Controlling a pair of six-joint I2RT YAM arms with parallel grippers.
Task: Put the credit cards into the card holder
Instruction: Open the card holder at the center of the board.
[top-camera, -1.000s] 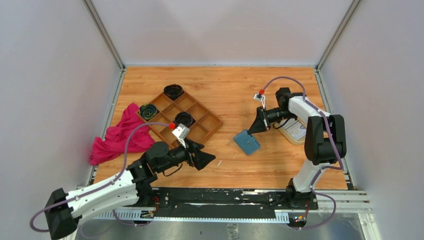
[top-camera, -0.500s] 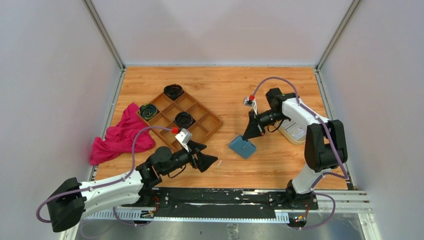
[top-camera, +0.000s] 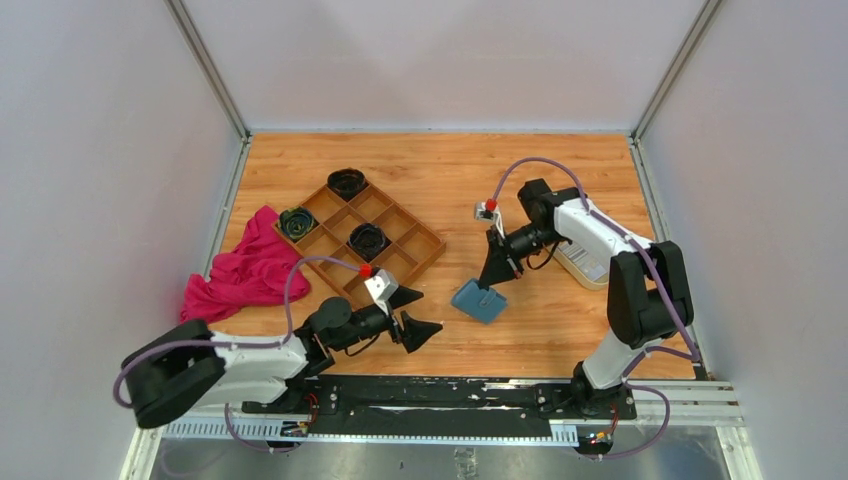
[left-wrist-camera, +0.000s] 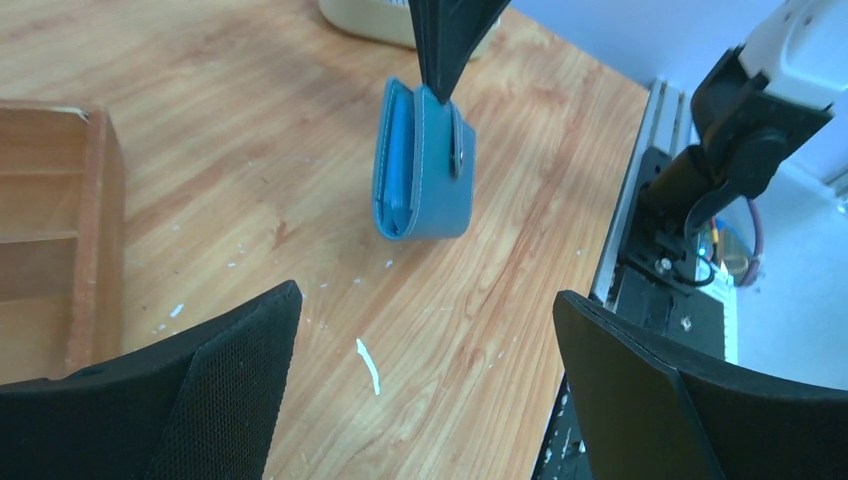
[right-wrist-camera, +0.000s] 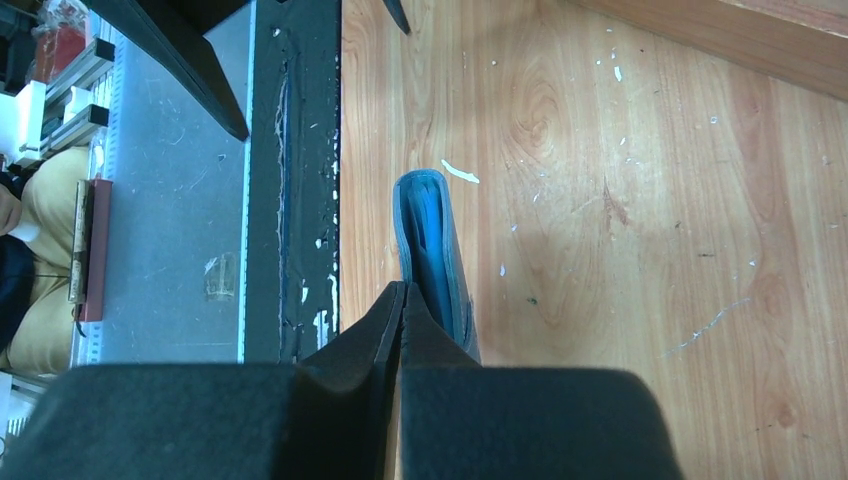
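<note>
The card holder (top-camera: 478, 301) hangs in the air at mid-frame above the worktop (top-camera: 450, 170), teal outside and lighter blue within, its long edge running left to right. The right gripper (top-camera: 491, 282) is closed on its top edge from above. The left gripper (top-camera: 428, 311), jaws spread wide, sits lower left, facing it, apart

The teal-blue card holder (top-camera: 478, 300), folded yet gaping to show its lighter blue inside, is held tilted in the air right of centre, while whitish credit cards (top-camera: 592, 265) lie farther right.
</note>
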